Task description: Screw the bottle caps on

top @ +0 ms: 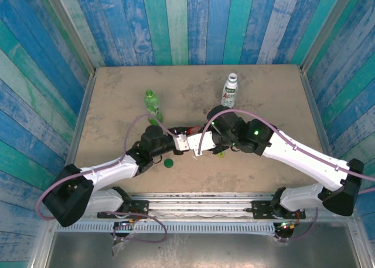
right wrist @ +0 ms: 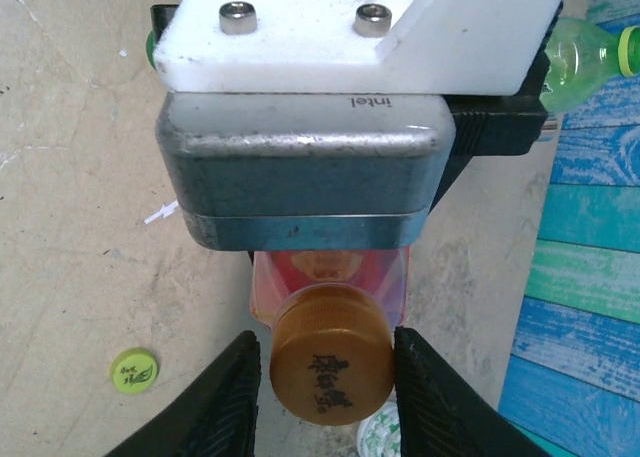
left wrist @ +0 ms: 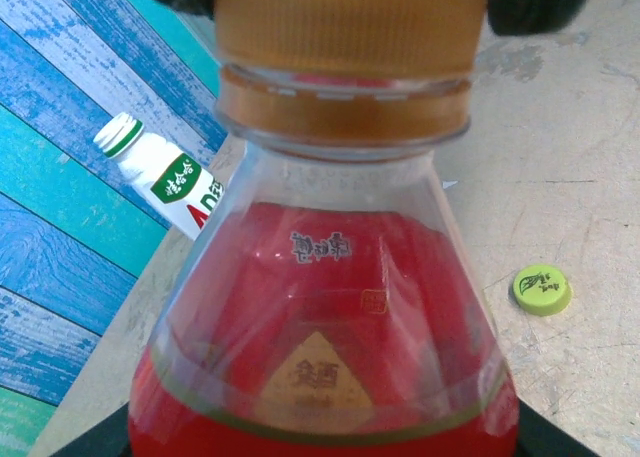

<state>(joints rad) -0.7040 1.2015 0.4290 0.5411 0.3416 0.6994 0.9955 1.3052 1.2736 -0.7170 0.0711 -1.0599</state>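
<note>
The red bottle [left wrist: 320, 307] is roughly upright, cap end up, above the table's middle, with my left gripper [top: 183, 142] shut on its body. The orange cap [right wrist: 330, 365] sits on its neck. My right gripper [right wrist: 325, 342] is shut on this cap, with a black finger [right wrist: 225, 402] on each side. The same cap [left wrist: 345, 27] shows at the top of the left wrist view. A yellow-green cap [top: 221, 153] and a dark green cap [top: 169, 162] lie loose on the table. The clear green bottle [top: 153, 107] and the white bottle [top: 229, 92] stand further back.
The tan table [top: 117, 98] is walled by blue and teal planks [top: 187, 21] on three sides. Purple cables [top: 137, 127] loop over both arms. In the left wrist view the white bottle [left wrist: 160, 172] is on the left and the yellow-green cap [left wrist: 541, 289] on the right.
</note>
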